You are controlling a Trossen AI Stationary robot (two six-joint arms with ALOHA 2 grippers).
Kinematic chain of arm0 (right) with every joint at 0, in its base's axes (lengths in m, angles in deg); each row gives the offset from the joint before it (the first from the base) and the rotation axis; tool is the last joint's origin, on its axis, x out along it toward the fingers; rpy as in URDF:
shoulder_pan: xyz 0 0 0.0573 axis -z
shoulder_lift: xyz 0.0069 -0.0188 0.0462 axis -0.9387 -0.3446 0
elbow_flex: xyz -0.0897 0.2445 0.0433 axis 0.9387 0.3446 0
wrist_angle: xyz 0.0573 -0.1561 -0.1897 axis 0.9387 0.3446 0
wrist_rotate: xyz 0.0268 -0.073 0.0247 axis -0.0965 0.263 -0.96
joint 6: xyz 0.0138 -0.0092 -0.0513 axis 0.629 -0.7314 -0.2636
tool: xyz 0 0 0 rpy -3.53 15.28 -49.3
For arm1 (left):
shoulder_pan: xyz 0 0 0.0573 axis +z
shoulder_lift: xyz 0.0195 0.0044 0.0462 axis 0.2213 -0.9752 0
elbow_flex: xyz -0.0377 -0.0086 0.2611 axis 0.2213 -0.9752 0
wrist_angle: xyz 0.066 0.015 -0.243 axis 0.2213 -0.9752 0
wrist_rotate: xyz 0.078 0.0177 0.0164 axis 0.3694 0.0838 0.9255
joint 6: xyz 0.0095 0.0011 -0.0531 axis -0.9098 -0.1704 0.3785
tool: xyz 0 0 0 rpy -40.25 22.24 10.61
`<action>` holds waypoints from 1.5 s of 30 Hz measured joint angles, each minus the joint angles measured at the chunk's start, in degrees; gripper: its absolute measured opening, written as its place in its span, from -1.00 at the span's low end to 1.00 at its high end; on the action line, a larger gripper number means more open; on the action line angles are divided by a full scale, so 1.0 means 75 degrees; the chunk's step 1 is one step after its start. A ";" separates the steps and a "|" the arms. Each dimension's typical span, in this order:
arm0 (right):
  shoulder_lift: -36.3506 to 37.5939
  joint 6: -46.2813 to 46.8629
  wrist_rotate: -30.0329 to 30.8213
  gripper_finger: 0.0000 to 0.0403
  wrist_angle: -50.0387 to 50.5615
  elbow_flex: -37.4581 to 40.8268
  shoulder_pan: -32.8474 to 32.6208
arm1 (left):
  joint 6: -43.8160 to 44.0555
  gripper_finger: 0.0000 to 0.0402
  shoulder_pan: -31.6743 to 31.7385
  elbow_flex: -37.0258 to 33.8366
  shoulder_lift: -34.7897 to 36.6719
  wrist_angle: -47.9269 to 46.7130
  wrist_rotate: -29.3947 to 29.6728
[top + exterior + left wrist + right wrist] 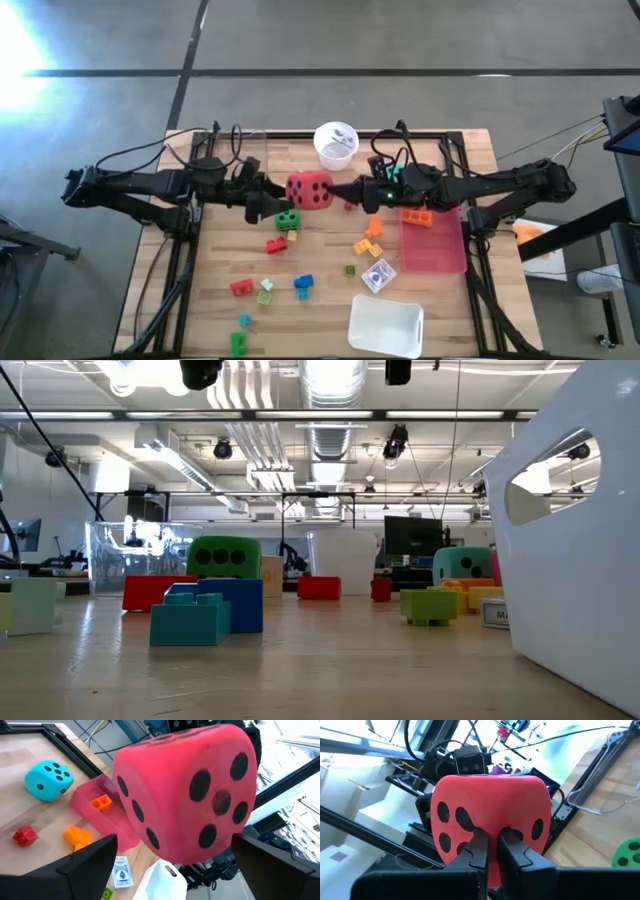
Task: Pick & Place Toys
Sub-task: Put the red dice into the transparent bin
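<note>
Red die [309,191] pinched by narrow right gripper [492,847], inside wide left gripper [170,865], above table [330,290]

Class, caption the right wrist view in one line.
Right gripper shut, pinching the red die held aloft, green die on the table beyond.
</note>
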State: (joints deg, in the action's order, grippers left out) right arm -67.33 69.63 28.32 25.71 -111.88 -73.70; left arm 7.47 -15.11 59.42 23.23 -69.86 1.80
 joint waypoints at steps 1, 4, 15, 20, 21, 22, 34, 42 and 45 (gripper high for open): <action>0.0005 -0.0006 -0.0003 -0.95 -0.0002 0.0000 0.0000 | -0.0001 0.95 0.0000 0.0000 0.0002 0.0006 -0.0002; 0.0002 -0.0010 -0.0003 -0.95 0.0020 0.0000 -0.0003 | -0.0082 0.95 0.0000 0.0000 -0.0004 0.0011 -0.0021; -0.0030 -0.0010 -0.0003 -0.95 -0.0279 0.0000 -0.0003 | -0.0045 0.96 0.0003 0.0000 -0.0004 0.0351 0.0027; -0.0030 -0.0049 0.0067 -0.95 -0.0273 0.0000 0.0000 | 0.0896 0.96 0.0000 0.0000 -0.0076 0.0406 0.0743; -0.0030 -0.0062 0.0080 -0.95 -0.0263 0.0000 0.0003 | 0.1174 0.96 0.0000 -0.0002 -0.0085 0.0398 0.0856; -0.0030 -0.0064 0.0058 -0.95 -0.0288 0.0000 0.0012 | 0.1308 0.96 0.0000 -0.0026 -0.0085 0.0429 0.0926; -0.0030 0.0074 0.0039 -0.95 -0.0433 0.0004 0.0003 | 0.0896 0.96 0.0000 -0.0094 -0.0150 0.1054 0.0993; -0.0137 0.0109 -0.0085 -0.95 -0.0571 -0.0014 -0.0009 | 0.0169 0.96 0.0016 -0.0102 -0.0357 0.2407 0.1110; -0.0376 0.0120 -0.0091 -0.95 -0.0837 -0.0099 -0.0017 | 0.0184 0.96 0.0018 -0.0046 -0.0610 0.2634 0.1012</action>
State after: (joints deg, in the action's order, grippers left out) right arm -70.15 70.54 27.64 19.43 -112.62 -73.82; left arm 8.85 -14.98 59.07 18.66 -50.10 9.39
